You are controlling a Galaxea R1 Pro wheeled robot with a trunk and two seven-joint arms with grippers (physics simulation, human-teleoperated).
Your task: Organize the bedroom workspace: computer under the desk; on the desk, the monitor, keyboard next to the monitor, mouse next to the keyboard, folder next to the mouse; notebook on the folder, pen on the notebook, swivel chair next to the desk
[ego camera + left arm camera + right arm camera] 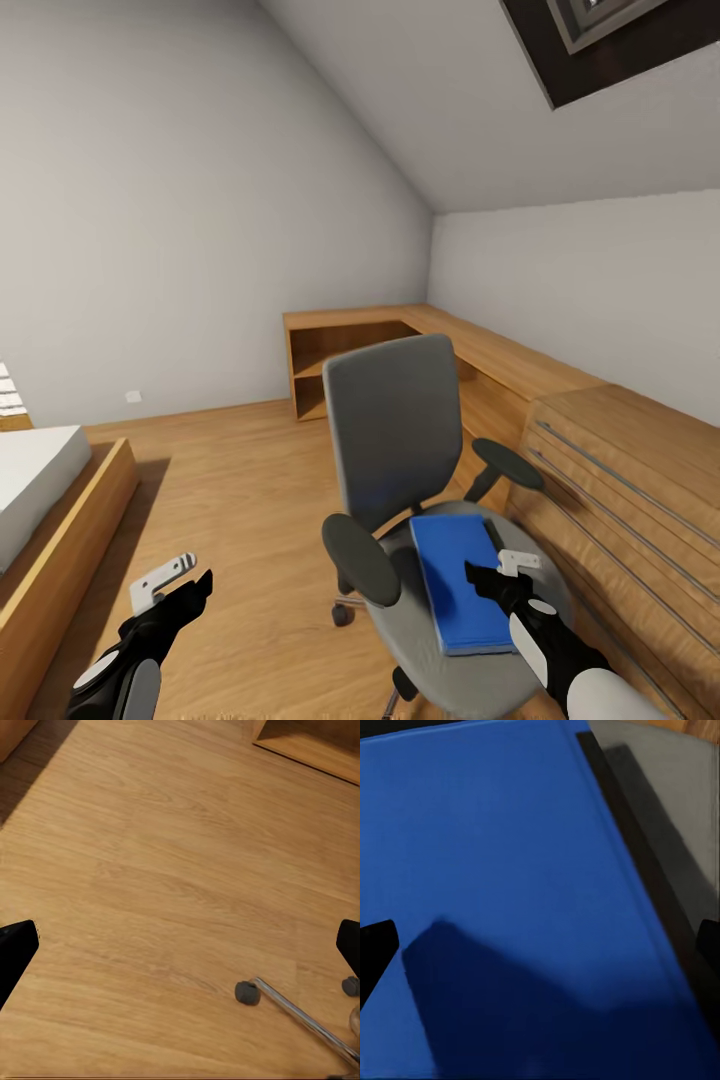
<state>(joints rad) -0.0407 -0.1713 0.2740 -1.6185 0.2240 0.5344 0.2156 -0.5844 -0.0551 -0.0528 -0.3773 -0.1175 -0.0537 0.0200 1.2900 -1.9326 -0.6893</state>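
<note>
The grey swivel chair point(392, 430) stands mid-room on the wood floor, its back toward the far wall. The blue folder point(455, 580) lies flat on its seat, with a dark strip point(634, 855) along one long edge. My right gripper point(497, 572) hovers open just above the folder's right side; in the right wrist view its fingertips point(375, 949) straddle the blue folder point(510, 870) without touching it. Over bare floor to the chair's left, my left gripper point(185, 585) is open and holds nothing. Two chair wheels point(246, 992) and a chrome spoke point(300, 1016) appear in the left wrist view.
A light-wood drawer chest point(630, 480) stands close on the chair's right. Light-wood shelves point(340, 365) run along the far wall under the sloped ceiling. A bed with a wooden frame point(60, 530) sits at the left. Open floor point(240, 470) lies between bed and chair.
</note>
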